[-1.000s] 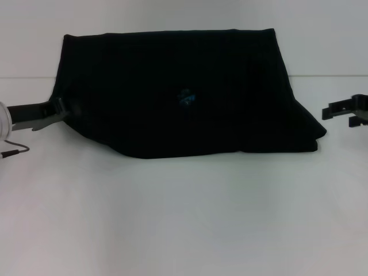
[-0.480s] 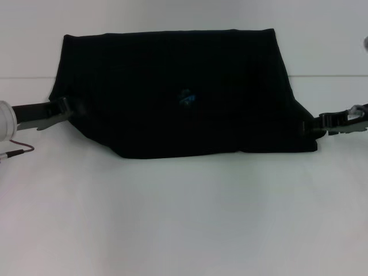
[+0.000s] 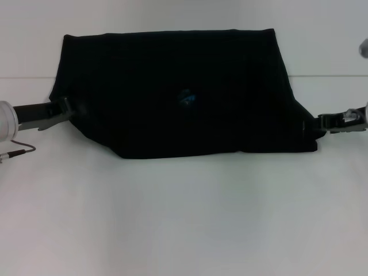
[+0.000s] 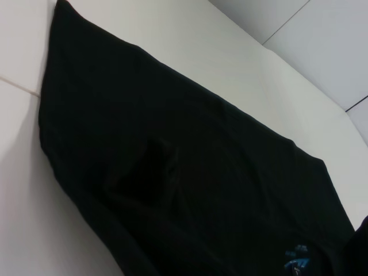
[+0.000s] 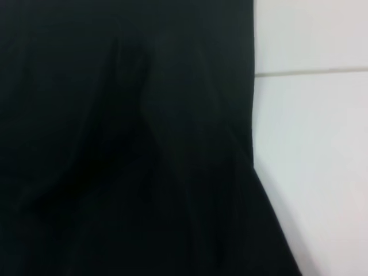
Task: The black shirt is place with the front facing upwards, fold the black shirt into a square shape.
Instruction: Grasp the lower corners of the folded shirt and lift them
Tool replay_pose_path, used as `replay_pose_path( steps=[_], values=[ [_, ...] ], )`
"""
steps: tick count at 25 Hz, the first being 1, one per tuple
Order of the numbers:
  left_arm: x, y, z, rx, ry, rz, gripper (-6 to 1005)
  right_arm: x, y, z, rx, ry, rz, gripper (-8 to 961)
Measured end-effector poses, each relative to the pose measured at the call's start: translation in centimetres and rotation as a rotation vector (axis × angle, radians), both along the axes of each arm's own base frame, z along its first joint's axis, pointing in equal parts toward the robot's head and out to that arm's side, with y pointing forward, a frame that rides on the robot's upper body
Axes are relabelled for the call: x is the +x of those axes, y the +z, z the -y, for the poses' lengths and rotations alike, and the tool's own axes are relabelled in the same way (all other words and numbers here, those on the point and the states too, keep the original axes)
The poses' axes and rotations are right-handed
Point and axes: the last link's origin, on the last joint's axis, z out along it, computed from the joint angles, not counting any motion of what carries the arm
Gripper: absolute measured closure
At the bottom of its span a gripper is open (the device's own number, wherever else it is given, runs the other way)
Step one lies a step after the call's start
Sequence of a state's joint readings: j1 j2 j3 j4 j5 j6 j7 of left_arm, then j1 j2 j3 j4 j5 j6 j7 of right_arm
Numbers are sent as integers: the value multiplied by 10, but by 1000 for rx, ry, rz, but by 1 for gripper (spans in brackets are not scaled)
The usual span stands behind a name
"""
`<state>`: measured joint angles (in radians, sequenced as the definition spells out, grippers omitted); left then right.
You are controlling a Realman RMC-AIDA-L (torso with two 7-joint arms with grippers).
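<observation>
The black shirt lies folded into a wide dark block on the white table. A small blue logo shows near its middle. My left gripper touches the shirt's left edge, low over the table. At the shirt's right front corner sits my right gripper, reaching in from the side. Black cloth with the blue logo fills the left wrist view. The right wrist view is mostly shirt fabric with table beside it. No lettering shows.
A thin cable trails on the table below my left arm. A seam line crosses the table behind the shirt. White table surface extends in front of the shirt.
My right gripper has moved left from open table to the shirt's right front corner. My left gripper has stayed at the shirt's left edge.
</observation>
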<state>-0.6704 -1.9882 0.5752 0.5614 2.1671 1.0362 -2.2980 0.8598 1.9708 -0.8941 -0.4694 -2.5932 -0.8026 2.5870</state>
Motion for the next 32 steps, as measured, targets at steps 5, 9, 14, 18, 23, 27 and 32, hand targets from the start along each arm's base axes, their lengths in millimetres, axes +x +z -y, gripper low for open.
replay_pose_path(
  steps=[5,9,14,18,23,27,32],
  values=[
    [0,0,0,3,3,2,996,-3,-14,-1,-3,27,40,102],
    [0,0,0,5,4,5,996,-5,-17,-1,-4,33,40,102],
    [0,0,0,5,4,6,996,-13,-21,-3,-16,52,34,103],
    [0,0,0,5,4,6,996,-20,-27,-3,-37,68,30,103],
    [0,-1,0,3,3,7,996,-27,-33,-1,-74,76,11,103],
    [0,-1,0,3,3,9,996,-32,-35,2,-107,70,-17,103],
    [0,-1,0,3,2,11,996,-29,-31,5,-118,55,-31,102]
  ],
)
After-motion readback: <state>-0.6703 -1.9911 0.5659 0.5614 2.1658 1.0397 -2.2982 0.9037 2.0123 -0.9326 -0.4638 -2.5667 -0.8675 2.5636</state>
